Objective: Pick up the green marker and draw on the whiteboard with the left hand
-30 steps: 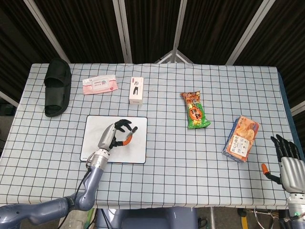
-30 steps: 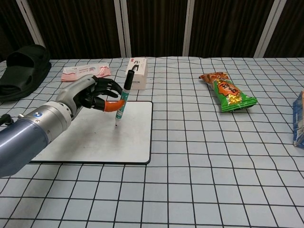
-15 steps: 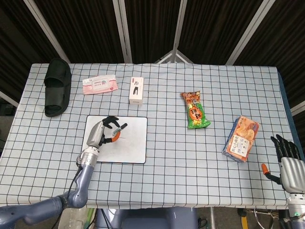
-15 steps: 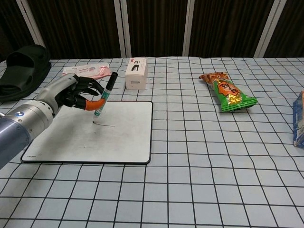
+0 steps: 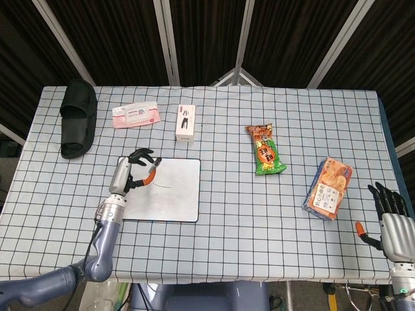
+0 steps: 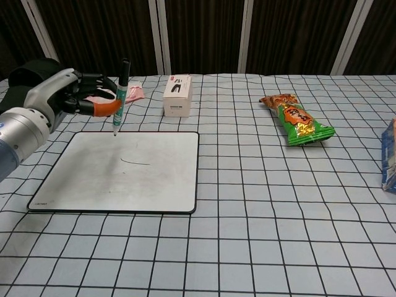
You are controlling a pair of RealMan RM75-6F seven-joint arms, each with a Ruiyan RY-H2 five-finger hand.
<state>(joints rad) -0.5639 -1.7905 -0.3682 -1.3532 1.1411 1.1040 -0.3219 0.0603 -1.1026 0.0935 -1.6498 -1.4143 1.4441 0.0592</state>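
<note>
My left hand [image 6: 71, 98] [image 5: 133, 172] grips the green marker [image 6: 120, 99] upright, tip down, above the far left part of the whiteboard [image 6: 93, 179] [image 5: 175, 201]. The tip hangs just over the board's far edge, lifted off the surface. A short dark stroke [image 6: 135, 163] lies on the board, to the right of the tip. My right hand [image 5: 389, 217] shows only in the head view, at the lower right off the table's edge, fingers spread and holding nothing.
A black slipper [image 5: 78, 120] lies at the far left, a pink wipes pack [image 5: 135, 115] and a white box [image 6: 177, 95] beyond the board. A green snack bag [image 6: 296, 120] and an orange packet [image 5: 328, 188] lie to the right.
My left hand drew a short stroke leftward across the board, then lifted the marker and carried it further left and away, towards the board's far left corner. The right hand stayed still.
</note>
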